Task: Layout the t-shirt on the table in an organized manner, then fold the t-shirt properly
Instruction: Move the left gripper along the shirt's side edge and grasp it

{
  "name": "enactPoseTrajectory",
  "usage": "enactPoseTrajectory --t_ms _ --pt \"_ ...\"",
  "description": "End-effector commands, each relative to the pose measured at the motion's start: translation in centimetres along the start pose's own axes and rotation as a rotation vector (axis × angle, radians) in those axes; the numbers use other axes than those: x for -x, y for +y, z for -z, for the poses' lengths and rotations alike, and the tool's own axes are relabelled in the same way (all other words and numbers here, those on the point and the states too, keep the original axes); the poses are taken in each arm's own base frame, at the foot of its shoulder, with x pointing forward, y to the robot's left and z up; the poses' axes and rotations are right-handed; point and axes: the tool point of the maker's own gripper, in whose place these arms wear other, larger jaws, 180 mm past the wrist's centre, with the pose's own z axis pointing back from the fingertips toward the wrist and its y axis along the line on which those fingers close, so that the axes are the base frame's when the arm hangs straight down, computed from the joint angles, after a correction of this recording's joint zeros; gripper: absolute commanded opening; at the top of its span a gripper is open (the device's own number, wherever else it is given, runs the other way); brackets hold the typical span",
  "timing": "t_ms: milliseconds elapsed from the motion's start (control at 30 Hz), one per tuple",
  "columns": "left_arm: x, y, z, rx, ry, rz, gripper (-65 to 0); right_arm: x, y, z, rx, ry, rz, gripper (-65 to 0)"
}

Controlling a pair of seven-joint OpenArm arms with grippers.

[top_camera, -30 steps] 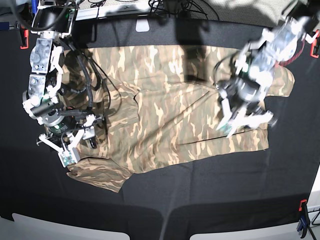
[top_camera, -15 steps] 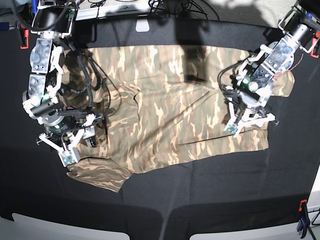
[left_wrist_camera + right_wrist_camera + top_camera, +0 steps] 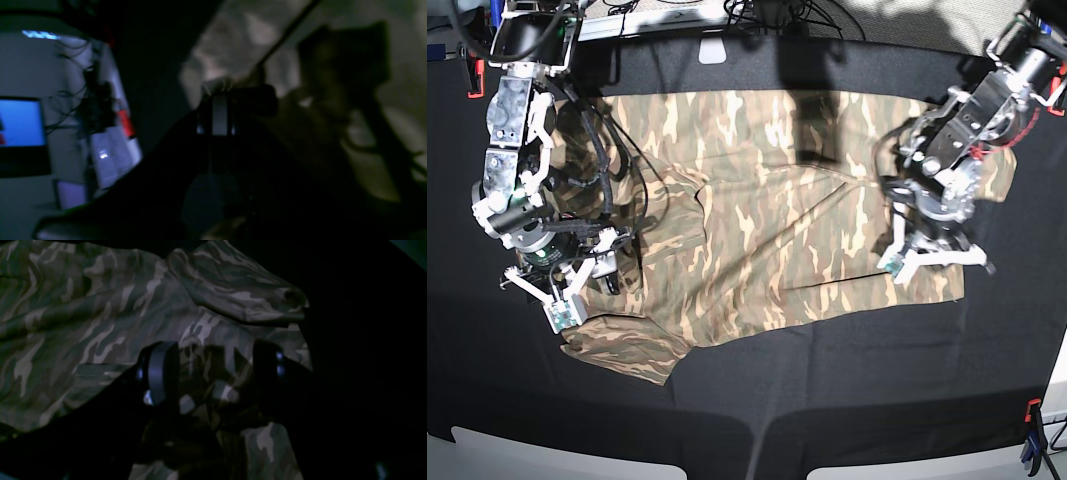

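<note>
Seen from the left wrist, the left gripper [image 3: 218,100] pinches a fold of the t-shirt [image 3: 333,66]; from the right wrist, the right gripper [image 3: 213,370] stands wide above camouflage cloth; overhead, both arms bend over the shirt's side edges on the table [image 3: 827,400], bare black cloth all round.

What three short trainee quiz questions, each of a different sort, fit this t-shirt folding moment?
1. True or false: the right end effector stands open over the t-shirt.
2. Multiple choice: the left end effector is A) wide open above bare table, B) shut at an edge of the shirt, C) out of every view.
3. Fill in: the table is covered in ____ cloth.

Key: 1 true; 2 B; 3 black.
</note>
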Motion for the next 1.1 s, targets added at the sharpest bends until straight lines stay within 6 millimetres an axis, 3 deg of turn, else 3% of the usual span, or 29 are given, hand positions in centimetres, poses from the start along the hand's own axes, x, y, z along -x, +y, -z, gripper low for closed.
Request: enactPoseTrajectory --t_ms 0,200,500,533,600,633,800,867,933,1067 --pt "-0.3 2.6 0.2 -0.066 -0.018 0.011 -65.0 -1.8 -0.8 -0.4 0.018 -0.059 -0.007 -31.2" --pt "3.4 4.6 1.0 -0.091 0.037 0.074 -65.0 -1.8 -0.8 -0.4 0.018 -0.059 -0.006 -31.2" --pt "4.3 3.7 1.7 -0.035 0.029 0.03 -65.0 -1.9 -0.7 -0.4 0.016 -0.059 -0.005 -31.1" --pt "4.3 3.6 1.7 -0.032 0.03 0.027 -60.6 -1.9 -0.7 -0.4 0.015 -0.059 -0.004 -31.1" --pt "4.4 3.6 1.7 -0.031 0.032 0.026 -44.9 -1.8 -0.7 -0.4 0.016 -0.059 -0.005 -31.2" --pt "4.5 3.6 1.7 -0.032 0.04 0.026 -41.3 -1.8 -0.7 -0.4 0.016 -0.059 -0.005 -31.1" --pt "5.5 5.7 1.7 -0.108 0.129 0.075 -40.9 -1.8 -0.7 -0.4 0.016 -0.056 -0.005 -31.1" --pt "4.6 7.5 1.9 -0.159 0.114 0.06 -40.9 -1.8 -0.7 -0.3 0.016 -0.056 -0.004 -31.2" --pt "2.5 9.4 2.4 -0.192 0.045 -0.033 -40.9 -1.8 -0.7 -0.3 0.015 -0.055 -0.004 -31.2" --pt "-1.2 11.7 3.5 -0.115 -0.011 -0.238 -40.9 -1.4 -0.7 -0.3 0.015 -0.033 -0.004 -31.2"
